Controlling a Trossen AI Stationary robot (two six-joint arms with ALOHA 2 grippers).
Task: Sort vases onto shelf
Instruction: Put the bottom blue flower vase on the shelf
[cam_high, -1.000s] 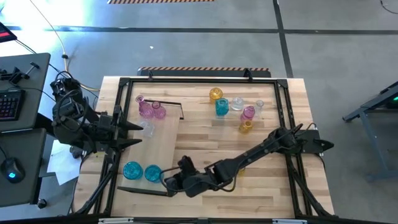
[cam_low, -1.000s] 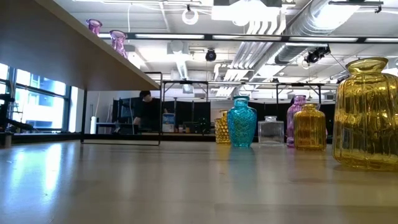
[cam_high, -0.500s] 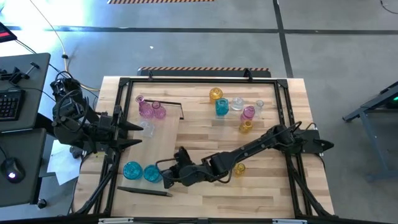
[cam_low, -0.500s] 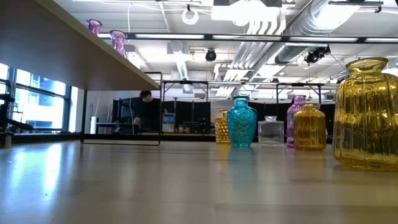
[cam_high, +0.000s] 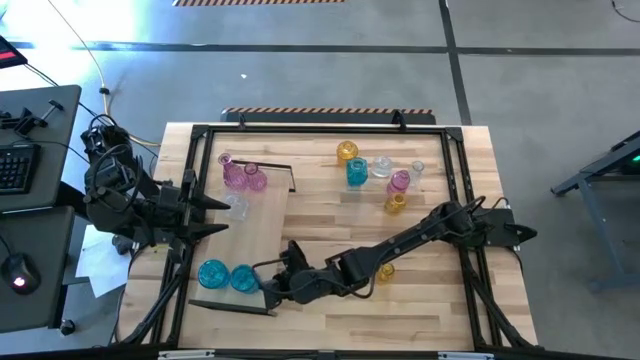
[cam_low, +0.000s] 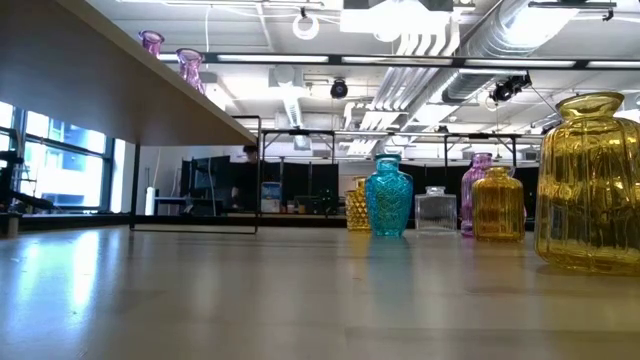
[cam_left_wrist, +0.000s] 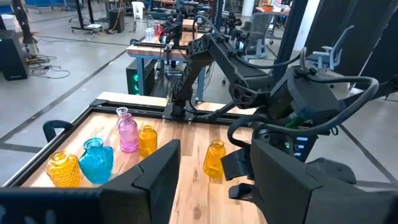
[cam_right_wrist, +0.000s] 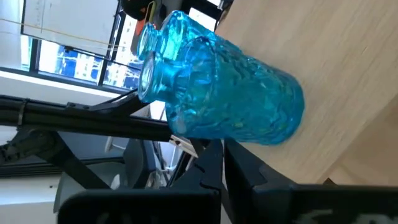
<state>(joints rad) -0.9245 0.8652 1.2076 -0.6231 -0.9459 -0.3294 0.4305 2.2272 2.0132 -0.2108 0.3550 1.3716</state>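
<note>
**Right hand beside the teal pair on the shelf**

We use the shelf (cam_high: 262, 235) as landmark. Two teal vases (cam_high: 227, 275) stand at its near end, two pink vases (cam_high: 241, 176) at its far end: we judge this as grouping by colour. The right hand (cam_high: 274, 287) sits just beside the teal pair, fingers clenched on nothing. The left hand (cam_high: 212, 216) waits at the shelf's left edge, fingers spread and released. The unsorted vases (cam_high: 377, 176) stand on the bench (cam_high: 440, 300), well right of the shelf.

The right wrist view shows the teal pair close up; the high view alone shows both groups and both arms.
</note>
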